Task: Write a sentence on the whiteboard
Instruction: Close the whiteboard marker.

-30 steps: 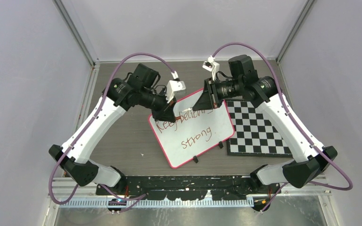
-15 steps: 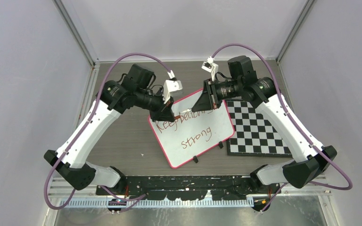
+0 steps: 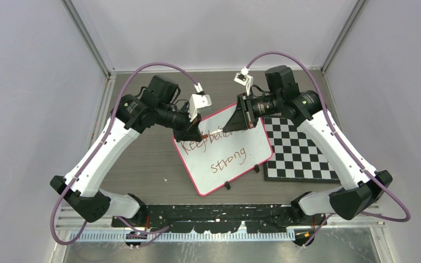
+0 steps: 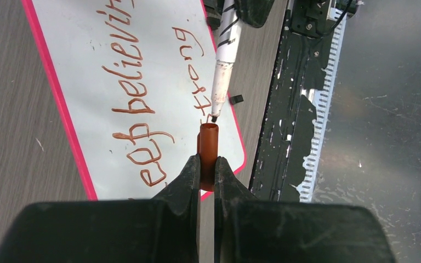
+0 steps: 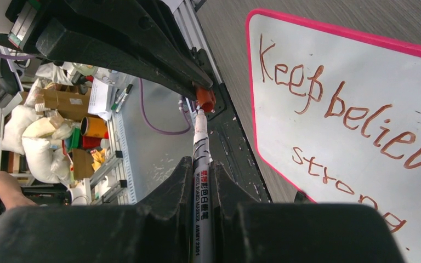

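The whiteboard (image 3: 230, 164) with a pink rim lies on the table, tilted. The sentence (image 3: 219, 145) reads "Keep believing" over "strong" in brownish-red; it also shows in the left wrist view (image 4: 134, 90) and the right wrist view (image 5: 340, 109). My left gripper (image 4: 208, 160) is shut on a brown-red marker cap (image 4: 209, 142). My right gripper (image 5: 200, 161) is shut on a white marker (image 5: 201, 186). The marker (image 4: 223, 60) points its tip at the cap's open mouth, just above the board's far left corner. In the top view the left gripper (image 3: 201, 135) and right gripper (image 3: 218, 129) face each other closely.
A black-and-white checkered board (image 3: 301, 150) lies right of the whiteboard, touching its edge. The whiteboard's two black feet (image 3: 227, 186) stick out at its near side. A black rail (image 3: 214, 213) runs along the table's near edge. Grey walls stand left, right and behind.
My left arm has drawn back a little to the left with the cap. My right arm and the whiteboard have hardly moved.
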Robot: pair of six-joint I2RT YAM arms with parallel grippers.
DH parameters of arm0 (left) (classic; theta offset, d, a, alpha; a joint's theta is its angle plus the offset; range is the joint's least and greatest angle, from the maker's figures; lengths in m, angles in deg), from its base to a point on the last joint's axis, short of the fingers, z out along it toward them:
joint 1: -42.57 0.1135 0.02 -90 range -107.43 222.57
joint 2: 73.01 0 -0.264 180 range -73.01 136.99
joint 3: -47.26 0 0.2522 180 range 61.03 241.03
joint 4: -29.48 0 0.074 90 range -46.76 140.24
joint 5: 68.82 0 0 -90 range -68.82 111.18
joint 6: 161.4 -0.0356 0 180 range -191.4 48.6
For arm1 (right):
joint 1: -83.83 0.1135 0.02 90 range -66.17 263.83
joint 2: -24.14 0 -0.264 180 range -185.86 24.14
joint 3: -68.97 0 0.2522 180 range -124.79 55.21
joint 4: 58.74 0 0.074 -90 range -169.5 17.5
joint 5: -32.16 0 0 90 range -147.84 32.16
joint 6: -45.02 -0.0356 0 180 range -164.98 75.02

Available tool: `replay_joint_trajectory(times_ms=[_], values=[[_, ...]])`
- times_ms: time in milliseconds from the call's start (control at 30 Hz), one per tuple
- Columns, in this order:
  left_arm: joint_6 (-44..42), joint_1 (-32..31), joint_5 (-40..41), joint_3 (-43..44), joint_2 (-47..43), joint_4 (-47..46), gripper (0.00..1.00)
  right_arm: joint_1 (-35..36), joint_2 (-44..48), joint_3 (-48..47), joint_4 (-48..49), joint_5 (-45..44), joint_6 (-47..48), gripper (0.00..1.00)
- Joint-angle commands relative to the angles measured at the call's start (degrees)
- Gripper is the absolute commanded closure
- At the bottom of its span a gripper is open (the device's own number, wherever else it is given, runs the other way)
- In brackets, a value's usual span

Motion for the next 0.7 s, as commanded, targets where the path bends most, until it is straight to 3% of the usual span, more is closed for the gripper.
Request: replay_joint_trajectory(times_ms=[0,333,667], values=[[-1.30,0.56,0.98,-0.01,-1.80,-0.97,1.00,-0.21,2.72,0.17,0.46,1.35,0.74,1.00],[-1.67,0.67,-5.03,0.51,-1.88,0.37,1.00,-0.12,1.98,-0.23,0.34,0.71,0.85,1.00],[-0.43,0.67,-4.71,1.21,-1.63,-0.42,1.00,0.11,1.52,-0.74,0.22,1.13,0.71,1.00]])
